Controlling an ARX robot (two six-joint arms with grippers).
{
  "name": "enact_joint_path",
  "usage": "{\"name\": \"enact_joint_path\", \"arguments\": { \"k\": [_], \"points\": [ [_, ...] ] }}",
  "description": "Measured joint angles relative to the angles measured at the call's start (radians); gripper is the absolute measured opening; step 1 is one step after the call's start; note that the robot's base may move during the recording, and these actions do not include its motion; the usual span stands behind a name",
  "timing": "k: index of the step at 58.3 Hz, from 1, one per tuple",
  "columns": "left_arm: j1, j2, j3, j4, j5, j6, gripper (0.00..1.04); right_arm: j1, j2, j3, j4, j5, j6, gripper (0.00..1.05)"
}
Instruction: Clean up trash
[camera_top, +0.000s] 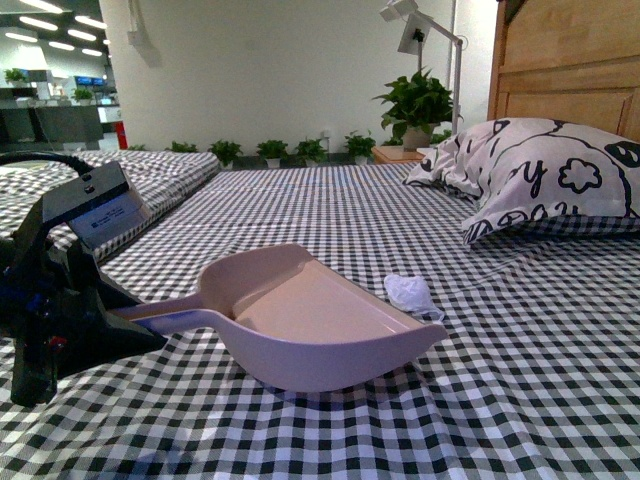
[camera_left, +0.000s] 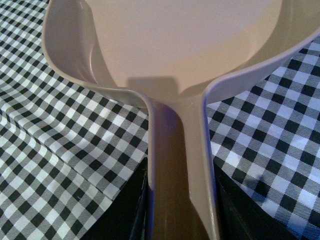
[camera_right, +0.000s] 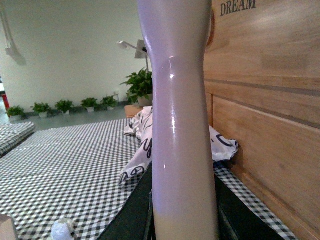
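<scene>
A small crumpled white wad of trash (camera_top: 410, 292) lies on the checked bedcover just beyond the far right rim of the pale pink dustpan (camera_top: 320, 318). It also shows low in the right wrist view (camera_right: 63, 230). My left gripper (camera_top: 120, 315) is shut on the dustpan handle (camera_left: 180, 175) and holds the pan's mouth towards the wad. My right gripper (camera_right: 182, 220) is shut on the pale pink brush handle (camera_right: 182, 125), which stands upright and fills that view. The right arm is out of the front view.
A white pillow with black doodle print (camera_top: 550, 175) lies at the right against a wooden headboard (camera_right: 265, 100). A second bed (camera_top: 150, 175) is at the left. Potted plants (camera_top: 415, 105) and a white lamp (camera_top: 425, 35) stand beyond the bed.
</scene>
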Motion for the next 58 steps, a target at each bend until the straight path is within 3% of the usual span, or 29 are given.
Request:
{"name": "enact_joint_path", "arguments": {
  "k": [46, 48, 52, 54, 58],
  "points": [
    [0.0, 0.111, 0.104, -0.126, -0.022, 0.06, 0.29, 0.0, 0.0, 0.0, 0.0, 0.0, 0.0, 0.2],
    [0.0, 0.111, 0.104, -0.126, -0.022, 0.061, 0.29, -0.004, 0.008, 0.008, -0.031, -0.021, -0.002, 0.2],
    [0.0, 0.111, 0.104, -0.126, -0.023, 0.061, 0.29, -0.01, 0.09, 0.13, -0.322, -0.148, -0.019, 0.2],
    [0.0, 0.111, 0.105, -0.126, -0.024, 0.061, 0.29, 0.011, 0.181, 0.19, -0.412, -0.156, -0.04, 0.2],
    [0.0, 0.112, 0.105, -0.126, -0.024, 0.062, 0.29, 0.058, 0.399, 0.25, -0.384, -0.156, -0.065, 0.19]
  ]
}}
